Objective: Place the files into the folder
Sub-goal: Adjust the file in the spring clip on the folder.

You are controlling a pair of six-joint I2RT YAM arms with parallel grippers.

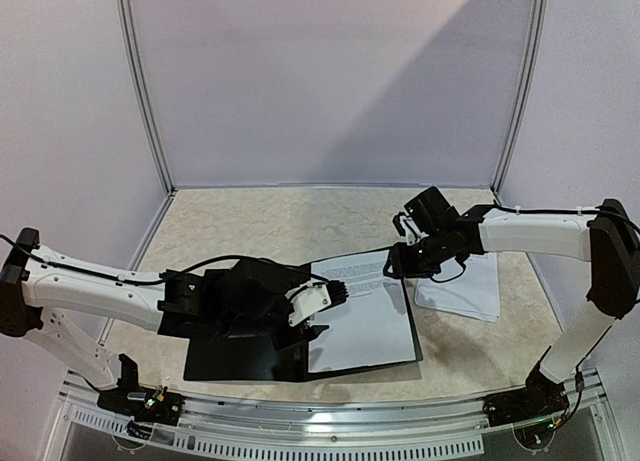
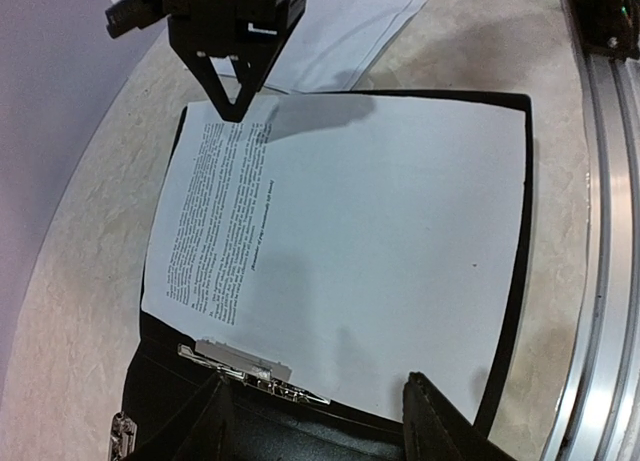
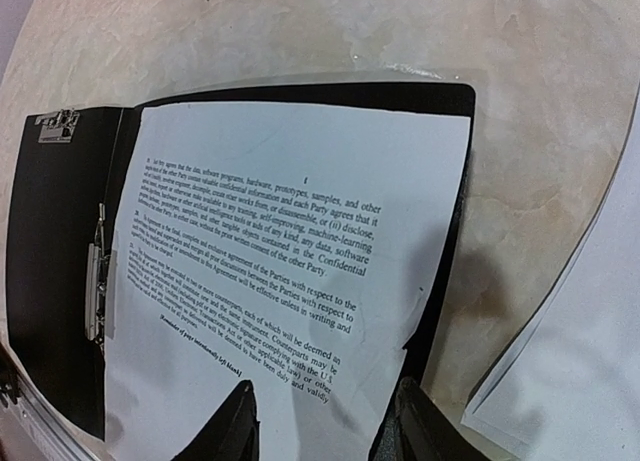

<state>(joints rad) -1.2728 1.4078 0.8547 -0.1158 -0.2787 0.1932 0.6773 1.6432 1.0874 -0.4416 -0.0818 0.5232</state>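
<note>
"Across the marbled table [image 1: 250, 221], what's the biggest thing you can see?"

"The folder [image 1: 235, 361]. It's black, lying wide open and flat, and both white arms reach in over it."

"And the files?"

"One printed sheet [image 1: 365, 316] lies face up on the folder's right half. Its text block is toward the far edge and the black cover shows as a border around it. The others are a stack of white sheets [image 1: 465, 286] on the table just beyond the folder's right edge, with a strip of bare table between."

"What are the claws doing?"

"The left claw [image 2: 325, 421] hangs over the folder's spine with its fingers spread wide and nothing between them. The right claw [image 3: 325, 426] is at the folder's far right corner, pointing down at the corner of the printed sheet. Its jaws stand apart too, not pinching the paper. That corner lies flat. The tips don't touch it."

"Anything smaller?"

"A metal clip [image 2: 250, 366] runs along the spine at the sheet's inner edge, right in front of the left claw."
</note>
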